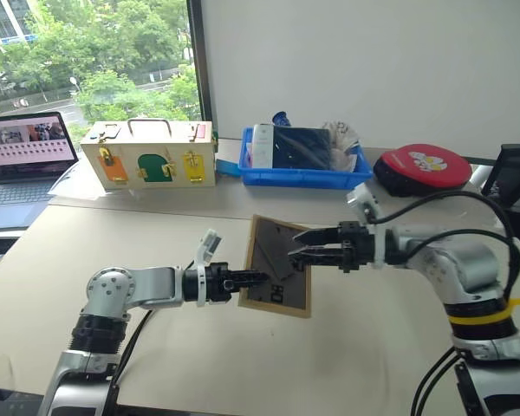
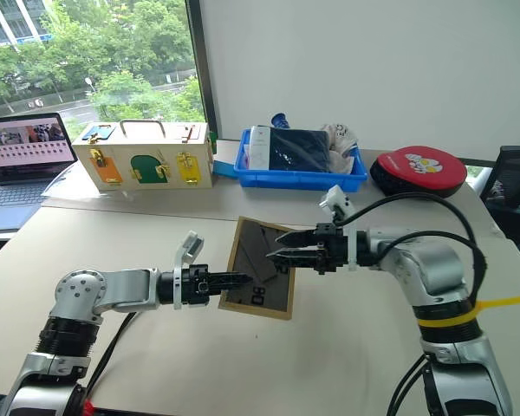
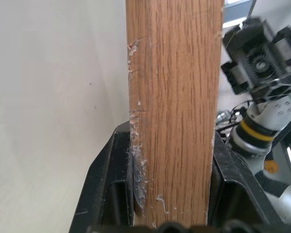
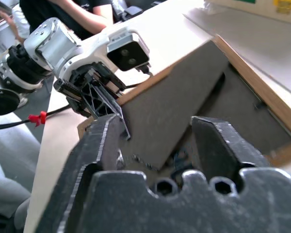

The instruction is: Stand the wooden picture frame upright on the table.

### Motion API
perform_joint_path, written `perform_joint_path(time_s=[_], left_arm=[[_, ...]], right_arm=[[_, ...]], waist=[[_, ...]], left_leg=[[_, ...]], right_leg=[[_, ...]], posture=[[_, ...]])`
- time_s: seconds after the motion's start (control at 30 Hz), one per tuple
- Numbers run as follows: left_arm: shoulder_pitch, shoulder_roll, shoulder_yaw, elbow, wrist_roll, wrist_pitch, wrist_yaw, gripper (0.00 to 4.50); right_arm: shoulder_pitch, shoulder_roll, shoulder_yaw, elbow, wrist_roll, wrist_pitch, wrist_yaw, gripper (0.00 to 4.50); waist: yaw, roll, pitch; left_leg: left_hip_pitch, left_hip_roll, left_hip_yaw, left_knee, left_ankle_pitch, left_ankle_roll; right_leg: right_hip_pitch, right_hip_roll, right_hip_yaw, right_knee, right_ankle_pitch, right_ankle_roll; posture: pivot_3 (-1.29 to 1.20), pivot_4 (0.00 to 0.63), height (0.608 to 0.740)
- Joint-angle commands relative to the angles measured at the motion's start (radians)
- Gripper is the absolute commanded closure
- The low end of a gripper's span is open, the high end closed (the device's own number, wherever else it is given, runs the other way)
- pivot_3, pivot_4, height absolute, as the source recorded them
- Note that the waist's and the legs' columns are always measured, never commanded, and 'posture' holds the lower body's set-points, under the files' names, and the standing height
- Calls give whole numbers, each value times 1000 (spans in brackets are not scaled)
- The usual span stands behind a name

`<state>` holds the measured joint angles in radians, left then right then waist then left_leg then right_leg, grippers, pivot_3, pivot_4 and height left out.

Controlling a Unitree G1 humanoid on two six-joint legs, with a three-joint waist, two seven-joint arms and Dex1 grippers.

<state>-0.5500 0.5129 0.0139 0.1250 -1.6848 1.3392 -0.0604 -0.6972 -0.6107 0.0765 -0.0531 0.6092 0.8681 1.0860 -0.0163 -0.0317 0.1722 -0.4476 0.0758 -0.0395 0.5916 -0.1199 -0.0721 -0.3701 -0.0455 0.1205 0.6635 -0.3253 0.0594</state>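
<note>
The left gripper [image 1: 258, 279] was clamped on the left edge of the wooden picture frame [image 1: 279, 267], which was held tilted above the table [image 1: 113, 234], dark back showing. The right gripper [image 1: 296, 245], jaws parted and empty, was poised at the fold-out stand [image 2: 264, 247]. The stand-opening step appeared underway; next, the stand would need pulling out before setting down.

— What lies behind your workspace?
— A plain white wall [image 1: 364, 61], with a window [image 1: 87, 56] to its left showing green trees in daylight.
— And the clutter you see along the back?
— A laptop [image 1: 26, 156], a cream latch box [image 1: 149, 154], a blue bin [image 1: 302, 160] and a red round case [image 1: 422, 169].
</note>
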Motion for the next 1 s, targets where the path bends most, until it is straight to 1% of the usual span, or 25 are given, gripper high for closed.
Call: perform_joint_path(time_s=[0.03, 0.23, 0.4, 0.47, 0.57, 0.7, 0.8, 0.87, 0.97, 1.0], left_arm=[[-16, -1, 19, -39, 17, 9, -60, 3336], [-23, -6, 38, -35, 60, 15, -82, 3336], [-11, 5, 70, -13, 77, 13, -86, 3336], [-3, 6, 74, -16, 96, 14, -95, 3336], [28, 9, 77, -25, 128, 16, -101, 3336], [48, -3, 96, -28, 120, 9, -96, 3336], [44, -18, 116, -21, 50, 3, -64, 3336], [34, -30, 145, 1, -26, -20, -21, 3336], [25, -26, 163, 76, -220, -59, 77, 3336], [16, -31, 180, 118, -262, -50, 83, 3336]], right_arm=[[-28, 22, 46, 59, -59, -75, 7, 73], [-12, 40, 110, 33, -54, -68, 71, 73], [14, 49, 20, -64, 56, -83, 119, 73], [33, 40, 1, -87, 32, -157, 121, 73], [73, -3, -16, -127, -6, -226, 124, 73], [114, -52, -31, -148, -37, -257, 94, 73], [140, -91, -48, -72, -162, -380, 17, 73], [160, -107, -84, -23, -240, -453, -71, 73], [190, -93, -179, -16, -238, -488, -160, 73], [213, -90, -199, -4, -283, -570, -205, 73]], waist=[[0, 0, 0], [0, 0, 0], [0, 1, 0], [1, 1, 0], [3, 1, 0], [2, 1, 0], [-3, 1, 0], [0, 0, 0], [2, 0, 0], [2, 0, 0]], left_leg=[[0, 0, 0, 0, 0, 0], [-3, 0, 0, 0, 0, 0], [-3, 0, 0, 0, 0, 0], [-4, 0, 0, 0, 0, 0], [-4, 0, 0, 0, 0, 0], [-4, 0, 0, 0, 0, 0], [-3, 0, 0, 1, 0, 0], [-3, 0, -1, 1, 0, 0], [-4, 0, 0, 1, 0, 0], [-4, 0, -1, 1, 0, 0]], right_leg=[[0, 0, 0, 0, 0, 0], [-2, 0, 0, 0, 0, 0], [-3, 0, 0, 1, 0, 0], [-3, 0, 0, 1, 0, 0], [-3, 0, -1, 0, 0, 0], [-3, 0, 0, 1, 0, 0], [-3, 0, 0, 1, 0, 0], [-3, 0, 0, 1, 0, 0], [-3, 0, 0, 1, 0, 0], [-3, 0, 0, 1, 0, 0]], posture=[[0, 150, 726], [0, 150, 726], [0, 150, 726], [0, 150, 726], [0, 150, 726], [0, 150, 726], [0, 150, 726], [0, 150, 726], [0, 150, 726], [0, 150, 726]])
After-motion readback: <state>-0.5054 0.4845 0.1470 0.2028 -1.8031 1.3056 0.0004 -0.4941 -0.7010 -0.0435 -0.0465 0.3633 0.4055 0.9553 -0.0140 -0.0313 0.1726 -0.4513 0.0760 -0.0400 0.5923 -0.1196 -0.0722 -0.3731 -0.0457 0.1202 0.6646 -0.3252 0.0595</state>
